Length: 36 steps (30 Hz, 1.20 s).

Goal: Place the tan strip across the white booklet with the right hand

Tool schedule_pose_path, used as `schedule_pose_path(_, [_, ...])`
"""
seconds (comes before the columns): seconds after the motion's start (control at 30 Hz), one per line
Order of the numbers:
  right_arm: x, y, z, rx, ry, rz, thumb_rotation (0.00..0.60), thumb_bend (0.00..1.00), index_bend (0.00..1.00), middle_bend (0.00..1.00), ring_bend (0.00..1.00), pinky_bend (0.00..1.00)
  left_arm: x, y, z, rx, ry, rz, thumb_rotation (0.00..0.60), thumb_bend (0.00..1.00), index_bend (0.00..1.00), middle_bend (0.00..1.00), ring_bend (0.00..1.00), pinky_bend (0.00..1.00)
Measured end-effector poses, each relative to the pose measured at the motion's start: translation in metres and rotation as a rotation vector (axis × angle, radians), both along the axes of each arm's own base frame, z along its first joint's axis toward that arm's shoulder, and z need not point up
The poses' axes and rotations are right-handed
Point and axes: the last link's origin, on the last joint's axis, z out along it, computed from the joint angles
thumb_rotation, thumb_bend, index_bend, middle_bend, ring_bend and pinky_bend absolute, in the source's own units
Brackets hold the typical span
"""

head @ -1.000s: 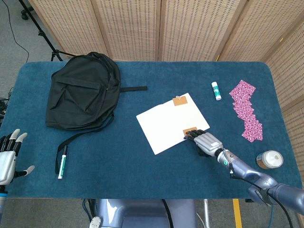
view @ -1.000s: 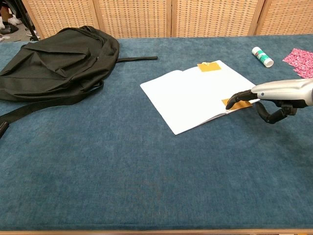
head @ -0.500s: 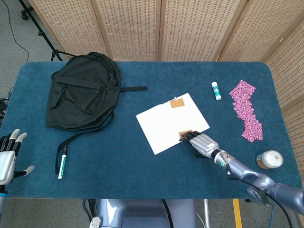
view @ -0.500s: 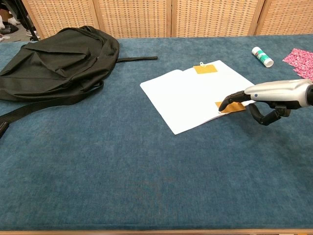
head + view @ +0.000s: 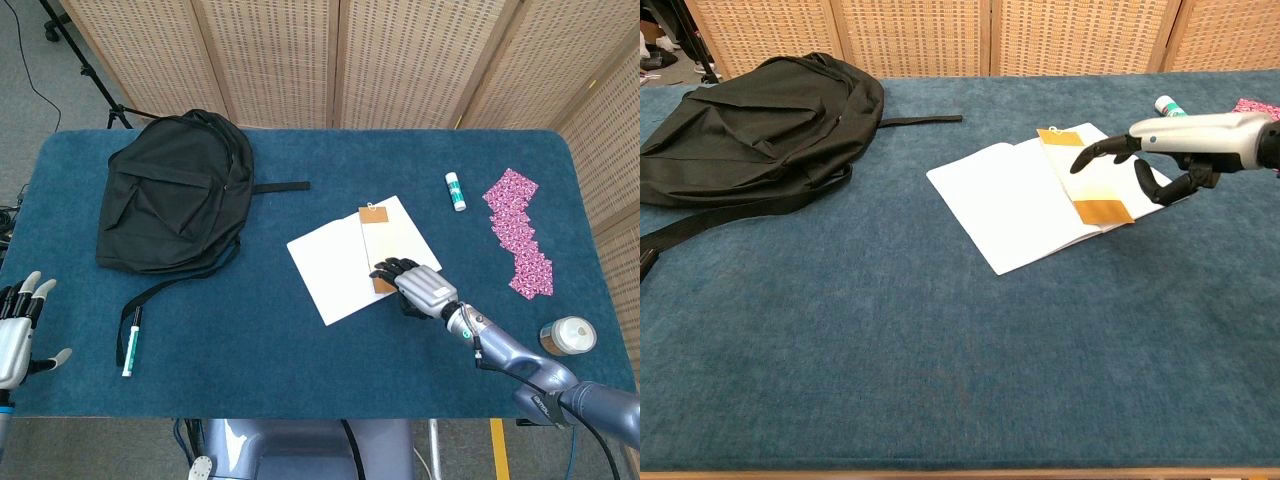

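Lying lengthwise front-to-back across the white booklet point(image 5: 1040, 200), the tan strip point(image 5: 1083, 177) sits under the spread, empty right hand point(image 5: 1160, 160)

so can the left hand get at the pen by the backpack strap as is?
Probably yes. The left hand is open at the table's near left edge, and the pen lies on bare cloth just inboard of it. The backpack sits farther back, out of the way.

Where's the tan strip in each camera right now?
Head view: tan strip lies on the right part of the white booklet, just right of picture centre, beside the right hand.
Chest view: tan strip upper right, on the booklet's right part.
Shared landmark: black backpack, at upper left in both.
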Motion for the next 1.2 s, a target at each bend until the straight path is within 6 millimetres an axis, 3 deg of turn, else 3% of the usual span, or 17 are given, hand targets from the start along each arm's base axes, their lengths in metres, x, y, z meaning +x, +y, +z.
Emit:
schedule_pose_path(0.3, [0.017, -0.016, -0.002, -0.037, -0.05, -0.033, 0.6, 1.0, 0.14, 0.11, 0.0, 0.1, 0.001, 0.0, -0.002, -0.008, 0.002, 0.0, 0.6, 0.0, 0.0, 0.0, 0.0, 0.0])
schedule_pose_path(0.83, [0.035, -0.08, -0.045, -0.117, -0.069, -0.294, 0.6, 1.0, 0.14, 0.11, 0.0, 0.1, -0.002, 0.0, 0.001, 0.002, -0.006, 0.01, 0.6, 0.0, 0.0, 0.0, 0.0, 0.0])
schedule_pose_path(1.2, [0.033, -0.087, -0.063, -0.119, -0.031, -0.342, 0.6, 1.0, 0.14, 0.11, 0.0, 0.1, -0.003, 0.001, 0.003, 0.008, -0.011, 0.015, 0.6, 0.0, 0.0, 0.0, 0.0, 0.0])
